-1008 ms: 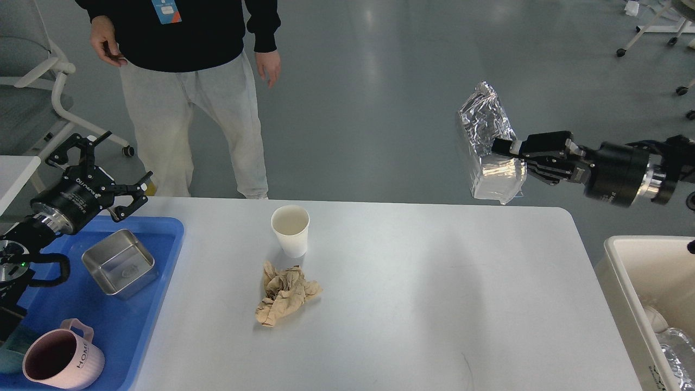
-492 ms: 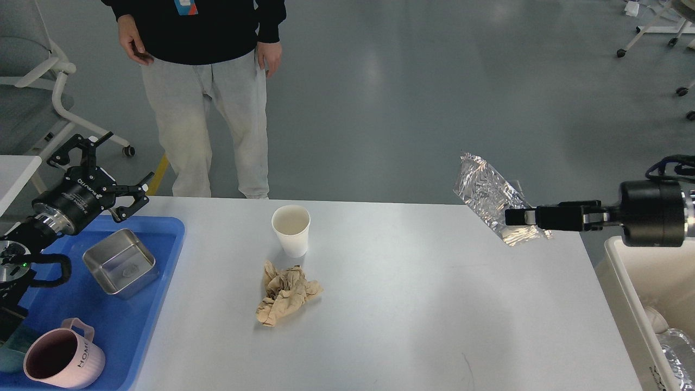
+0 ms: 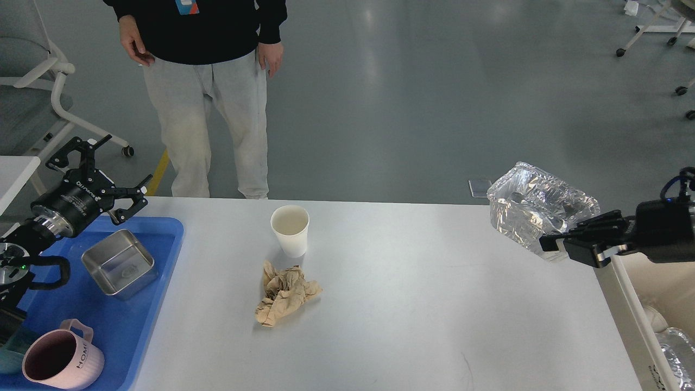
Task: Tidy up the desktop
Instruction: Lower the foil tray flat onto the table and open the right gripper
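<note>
The desktop (image 3: 412,315) is a wide white-grey tabletop. On it stand a white paper cup (image 3: 290,229) and, just in front of it, a crumpled brown paper wad (image 3: 284,295). My right gripper (image 3: 556,239) is shut on a crinkled foil container (image 3: 535,209) and holds it in the air over the desktop's far right corner. My left gripper (image 3: 100,168) is open and empty, above the far edge of the blue tray (image 3: 130,326) at the left.
The blue tray holds a square steel dish (image 3: 119,262) and a pink mug (image 3: 62,363). A white bin (image 3: 651,304) with foil waste stands off the right edge. A person (image 3: 209,92) stands behind the desktop; a small white table (image 3: 13,174) is at the left.
My right gripper has swung the foil container down and to the right, toward the white bin, turning it so its open side faces up. The person shifted right. My left arm stayed still.
</note>
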Robot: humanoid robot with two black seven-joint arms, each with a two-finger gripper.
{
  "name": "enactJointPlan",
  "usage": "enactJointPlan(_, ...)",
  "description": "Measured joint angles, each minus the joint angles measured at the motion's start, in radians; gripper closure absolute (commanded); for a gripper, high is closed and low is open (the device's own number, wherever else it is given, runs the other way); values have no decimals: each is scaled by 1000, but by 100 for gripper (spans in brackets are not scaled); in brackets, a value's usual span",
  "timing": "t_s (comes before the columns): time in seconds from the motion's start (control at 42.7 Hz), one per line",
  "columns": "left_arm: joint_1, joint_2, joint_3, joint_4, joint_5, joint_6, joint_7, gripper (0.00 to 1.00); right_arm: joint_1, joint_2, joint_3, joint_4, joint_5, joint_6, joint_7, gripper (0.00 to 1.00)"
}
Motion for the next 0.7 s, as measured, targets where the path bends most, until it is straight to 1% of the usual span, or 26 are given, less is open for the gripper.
enactJointPlan(0.141,0,0,0,0,0,0,0,2,-9,7,-4,18,-36,-52,0,100)
enactJointPlan(0.281,0,1,0,-1,0,1,0,2,-88,67,-20,13,-59,-169,14,100)
enactJointPlan(0.351,0,8,0,-1,0,1,0,2,-132,117,-42,4,-65,-219,24,100)
enactJointPlan(0.492,0,10,0,-1,0,1,0,2,-170,192,-76,-26,-65,-232,28,100)
enactJointPlan(0.703,0,10,0,-1,0,0,0,2,-213,307,-89,-168,-62,-235,23,100)
